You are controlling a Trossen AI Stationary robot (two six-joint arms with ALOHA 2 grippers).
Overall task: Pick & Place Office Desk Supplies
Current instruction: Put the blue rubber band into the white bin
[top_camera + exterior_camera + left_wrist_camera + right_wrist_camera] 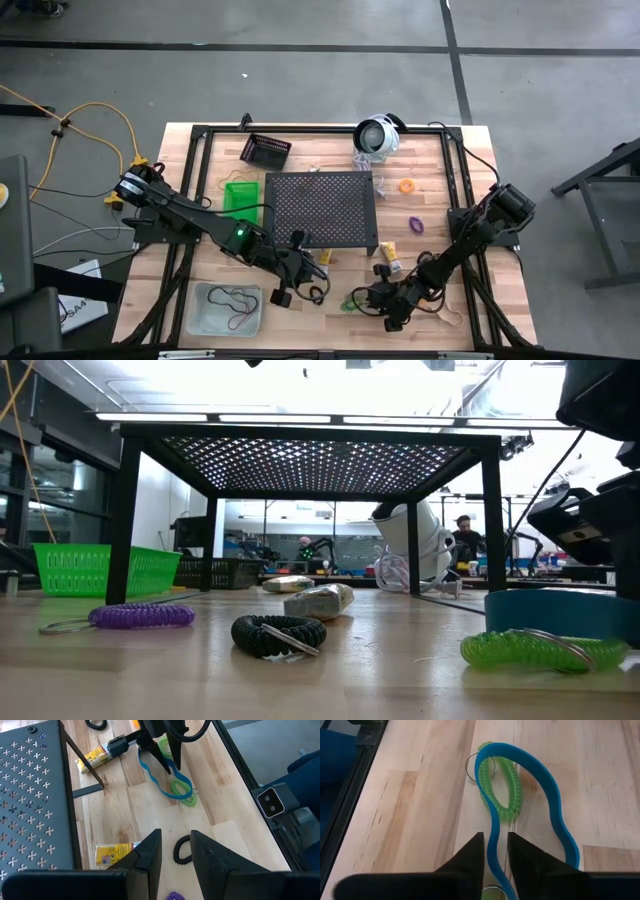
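A blue rubber band [555, 810] lies as a long loop on the wood, one side draped over a green coil loop [510, 785] with a metal ring. My right gripper [495, 837] is closing on the band's near strand; it also shows near the table's front edge [372, 297]. My left gripper [176, 851] hovers open over a black coil loop [182, 851], touching nothing. Two yellow tubes [97, 756] [112, 854] lie by the stand's legs. A purple coil [140, 616] lies on the wood. My right gripper is about to pinch one strand of the blue band [495, 827] between its two fingers, near the loop's near end. The fingers [167, 760] slant down from the right-hand side. The rest of the band rests on the table and across the green coil, slack.
The black perforated stand [322, 210] fills the table's middle. Left of it stand a green bin [240, 195] and a black bin [265, 150]; a clear bin [205, 318] holding bands sits front left. A round white device [378, 135], an orange loop [407, 186] and a purple loop [414, 223] lie at the right.
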